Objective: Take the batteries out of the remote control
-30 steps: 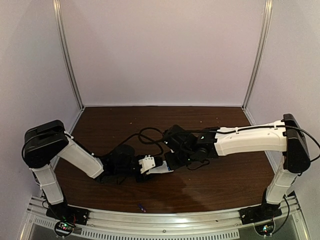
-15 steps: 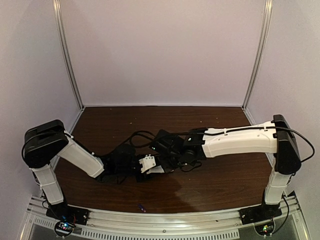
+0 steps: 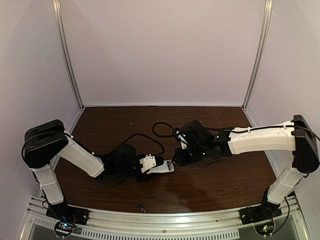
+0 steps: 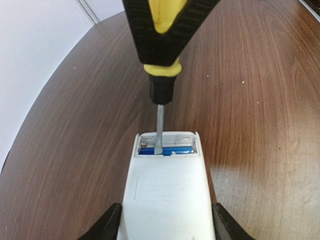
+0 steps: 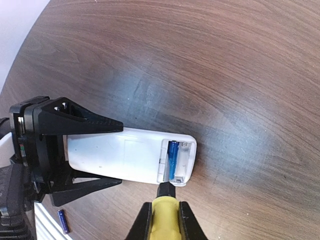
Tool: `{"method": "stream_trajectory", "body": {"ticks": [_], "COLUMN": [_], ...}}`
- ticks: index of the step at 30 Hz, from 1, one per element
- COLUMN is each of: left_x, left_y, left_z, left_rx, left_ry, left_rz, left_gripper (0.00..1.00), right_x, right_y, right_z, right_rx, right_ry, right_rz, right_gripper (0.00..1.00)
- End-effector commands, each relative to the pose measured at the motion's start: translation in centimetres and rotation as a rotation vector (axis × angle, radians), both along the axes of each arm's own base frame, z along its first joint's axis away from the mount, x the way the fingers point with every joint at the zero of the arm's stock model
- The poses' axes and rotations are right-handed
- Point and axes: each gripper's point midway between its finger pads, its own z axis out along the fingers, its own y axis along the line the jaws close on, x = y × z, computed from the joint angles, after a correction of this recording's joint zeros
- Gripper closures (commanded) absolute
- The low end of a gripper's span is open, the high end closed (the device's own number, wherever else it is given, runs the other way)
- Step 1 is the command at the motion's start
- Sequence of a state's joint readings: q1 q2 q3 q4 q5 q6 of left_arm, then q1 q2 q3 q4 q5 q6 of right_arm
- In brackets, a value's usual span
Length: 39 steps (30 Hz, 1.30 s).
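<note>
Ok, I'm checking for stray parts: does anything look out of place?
Yes: a loose battery lies at the table's near edge by the rail, apart from the remote control. The second battery sits in the open compartment with the screwdriver tip.

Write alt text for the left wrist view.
A screwdriver blade reaches into the open compartment of a white remote control, its tip at a blue battery. The left gripper clamps the remote's sides at the bottom edge, over a dark wooden table.
</note>
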State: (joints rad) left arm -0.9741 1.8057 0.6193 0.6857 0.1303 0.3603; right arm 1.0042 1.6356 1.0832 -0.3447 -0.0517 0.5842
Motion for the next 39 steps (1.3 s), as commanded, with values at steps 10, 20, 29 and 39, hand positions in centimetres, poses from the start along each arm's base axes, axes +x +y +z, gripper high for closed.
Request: {"method": "stream_trajectory", "body": {"ticks": [10,20,29,39], "left_x": [-1.6,-1.3,-0.6,0.0], "left_y": [-3.5,-3.5,-3.4,-3.7], "left_z": [4.7,4.4,4.0,3.1], "left_rx": [-0.142,-0.132,-0.110,-0.082], "left_ry": [-0.075,-0.080,-0.083,-0.074], "left_rz": [-0.146,-0.133,-0.097,-0.080], "left_gripper": [1.00,1.00,1.00,1.00], "right_x": [-0.5,-0.4,-1.4,-1.6], "right_y": [-0.3,-0.3,-0.9,-0.1], "right_z": [-4.7,-3.8,-2.0,-1.9], "right_rx": [-0.228,-0.288,-0.394,-0.396], "right_ry": [0.097,0.034,-0.063,-0.087], "right_rz": [0.054,0.021,-0.009,-0.009], "right_gripper": [1.00,1.00,1.00,1.00]}}
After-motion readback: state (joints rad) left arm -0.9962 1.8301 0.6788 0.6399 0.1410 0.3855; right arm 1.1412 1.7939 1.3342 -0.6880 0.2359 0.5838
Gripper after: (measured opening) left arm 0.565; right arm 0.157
